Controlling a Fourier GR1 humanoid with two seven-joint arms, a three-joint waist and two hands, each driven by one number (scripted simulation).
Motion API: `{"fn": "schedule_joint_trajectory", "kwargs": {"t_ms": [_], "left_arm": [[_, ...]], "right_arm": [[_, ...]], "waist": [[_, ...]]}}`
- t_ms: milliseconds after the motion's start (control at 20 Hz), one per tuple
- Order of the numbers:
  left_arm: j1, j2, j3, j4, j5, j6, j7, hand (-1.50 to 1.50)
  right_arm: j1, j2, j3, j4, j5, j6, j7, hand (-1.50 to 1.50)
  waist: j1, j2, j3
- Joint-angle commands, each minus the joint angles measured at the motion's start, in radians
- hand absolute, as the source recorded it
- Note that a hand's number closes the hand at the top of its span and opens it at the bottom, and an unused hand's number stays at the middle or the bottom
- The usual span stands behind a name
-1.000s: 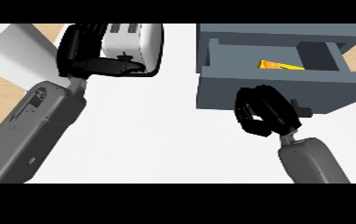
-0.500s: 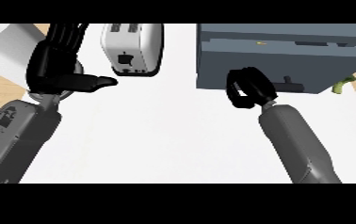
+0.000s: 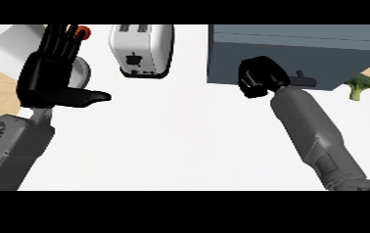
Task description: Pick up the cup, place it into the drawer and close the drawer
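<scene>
- Fingers [image 3: 254,80] of my right hand [image 3: 262,75] are curled into a fist, holding nothing, pressed against the front of the drawer [image 3: 282,56].
- From here I see the drawer shut, its handle [image 3: 303,79] just beside that fist.
- I cannot see the cup.
- Left hand [image 3: 47,78] rests open at the left, fingers straight up, thumb out.
- Between the hands a toaster [image 3: 141,48] stands on the white worktop [image 3: 180,139].
- Broccoli [image 3: 358,86] lies at the right edge.

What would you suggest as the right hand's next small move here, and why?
Probably draw the right hand back from the drawer. The drawer front looks flush with the cabinet, so it seems closed, with the curled hand against it beside the handle. The left hand rests open at the left.
</scene>
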Motion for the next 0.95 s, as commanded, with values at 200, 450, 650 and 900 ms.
{"fn": "schedule_joint_trajectory", "kwargs": {"t_ms": [200,450,650,900], "left_arm": [[0.033,0.01,0.011,-0.012,0.027,-0.08,0.0,-1.5],[0.032,-0.024,-0.007,-0.017,0.01,-0.063,-0.015,-1.5],[0.026,-0.006,0.01,0.011,0.015,-0.095,-0.016,-1.5],[0.04,-0.028,-0.011,0.027,0.0,-0.103,-0.032,-1.5]], "right_arm": [[-0.123,-0.115,-0.093,0.151,-0.044,0.054,-0.012,1.5],[-0.105,-0.127,-0.125,0.159,-0.074,0.053,-0.045,1.5],[-0.133,-0.125,-0.153,0.145,-0.101,0.057,-0.059,1.5],[-0.129,-0.131,-0.158,0.154,-0.104,0.072,-0.074,1.5]], "waist": [[0.04,0.032,0.006],[0.049,0.042,0.008],[0.047,0.043,0.007],[0.048,0.046,0.006]]}}
